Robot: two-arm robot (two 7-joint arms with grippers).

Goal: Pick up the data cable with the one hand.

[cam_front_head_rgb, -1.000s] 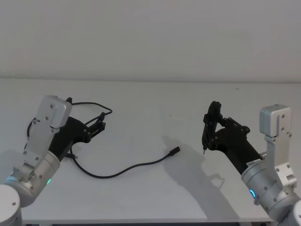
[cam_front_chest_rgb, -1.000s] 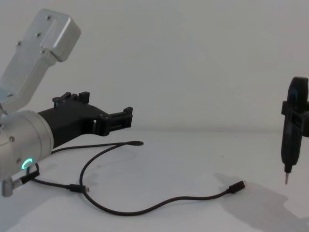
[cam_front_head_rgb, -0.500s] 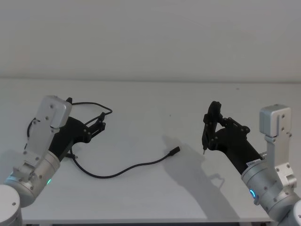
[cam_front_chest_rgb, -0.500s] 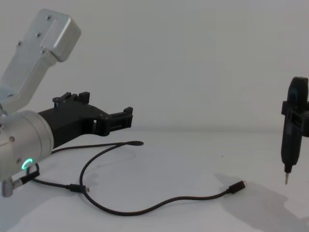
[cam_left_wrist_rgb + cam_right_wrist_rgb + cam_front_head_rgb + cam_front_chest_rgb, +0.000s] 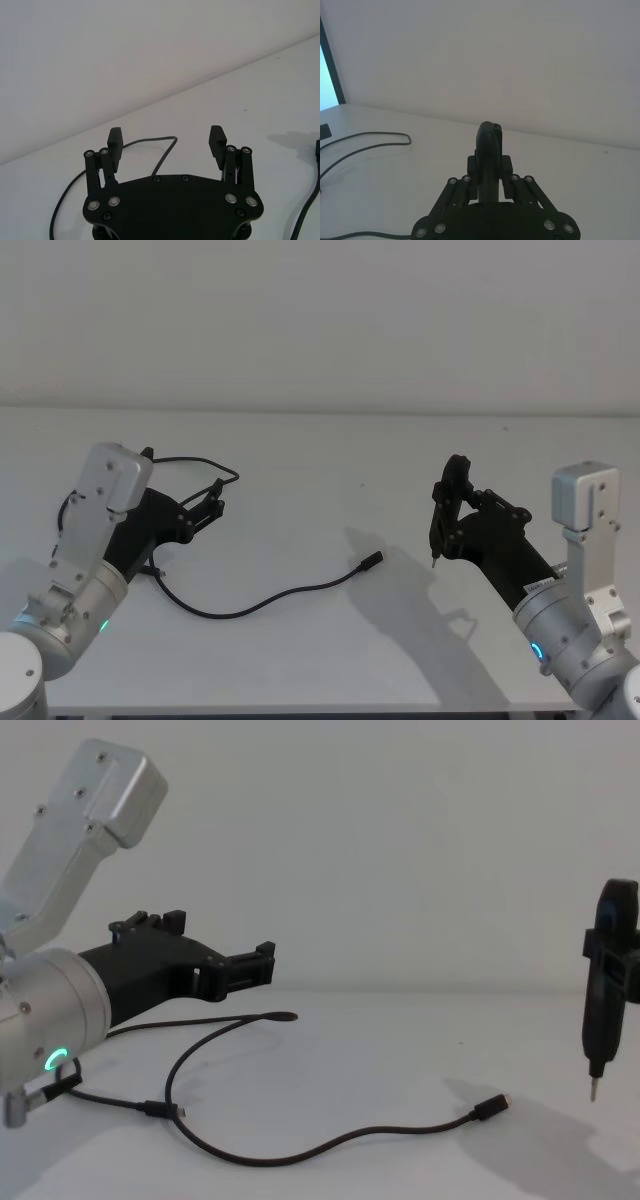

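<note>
Left pincer: the left gripper [image 5: 216,497] is released, its fingers spread wide with nothing between them. It hovers above the left of the table [image 5: 320,455], over the cable's far loop.
Cable: the data cable [image 5: 222,616] lies flat on the table. It loops under and beyond the left gripper, then sweeps right to a free plug [image 5: 371,560] near the middle. Its other end comes out from beneath the left arm and ends in a second plug by the cable's left bend.
Right pincer: the right gripper [image 5: 447,522] is clenched on a pen-like tool [image 5: 452,480]. It is raised to the right of the plug, with the tool's tip pointing down, clear of the table.
Risk at the loop: strands run close together there, so closing fingers could catch two at once or snag the loop.
Risk at the table: the cable is thin and lies flat, so the pads may scrape the surface and pinch nothing.
Risk at the tail: the long slack could swing, or slide through a loose grip.
Risk at the right: a swinging plug might brush the tool.
Count: two grippers, one data cable, two plugs in view, one pen-like tool, one table.
</note>
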